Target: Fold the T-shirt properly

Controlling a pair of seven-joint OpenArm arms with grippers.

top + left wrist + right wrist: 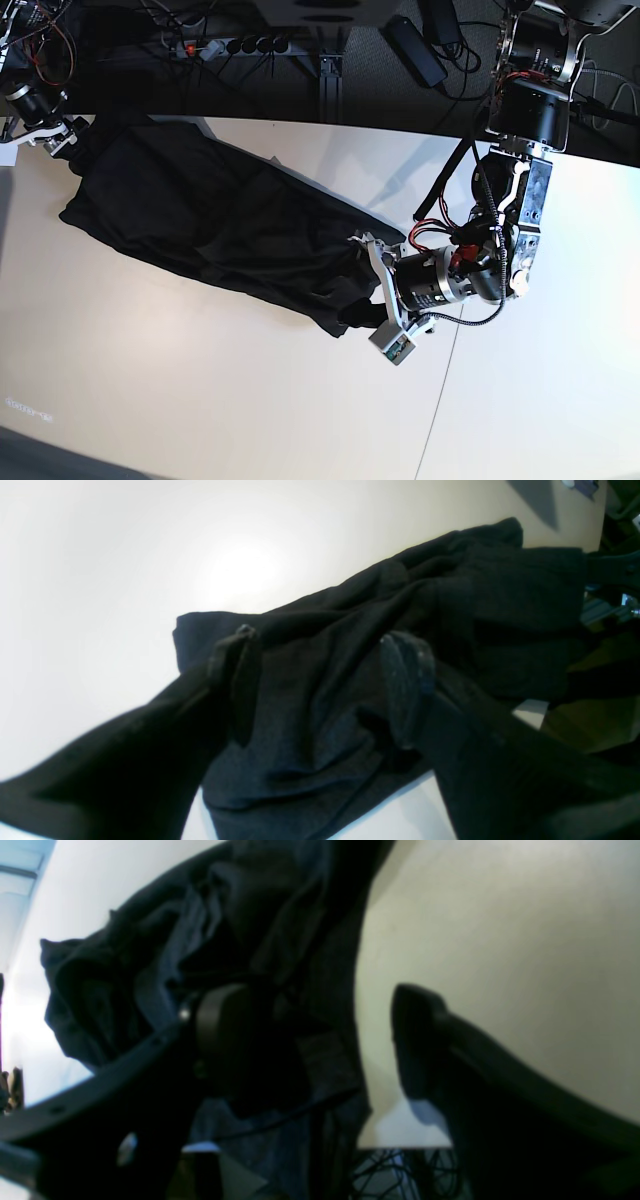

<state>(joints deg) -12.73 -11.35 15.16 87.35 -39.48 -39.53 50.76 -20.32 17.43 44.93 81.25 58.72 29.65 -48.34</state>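
The white worktop (200, 400) carries the T-shirt (210, 225), a black crumpled band running from the far left corner down toward the middle right. At its right end sits the left gripper (325, 680), jaws partly open with bunched cloth lying between them, nothing clamped. At the far left edge the right gripper (320, 1040) is wide open, one finger over the shirt's edge, the other over bare worktop. Cables (230, 45) lie beyond the far edge.

The right pincer (62, 140) sits at the frame's edge, mostly hidden.
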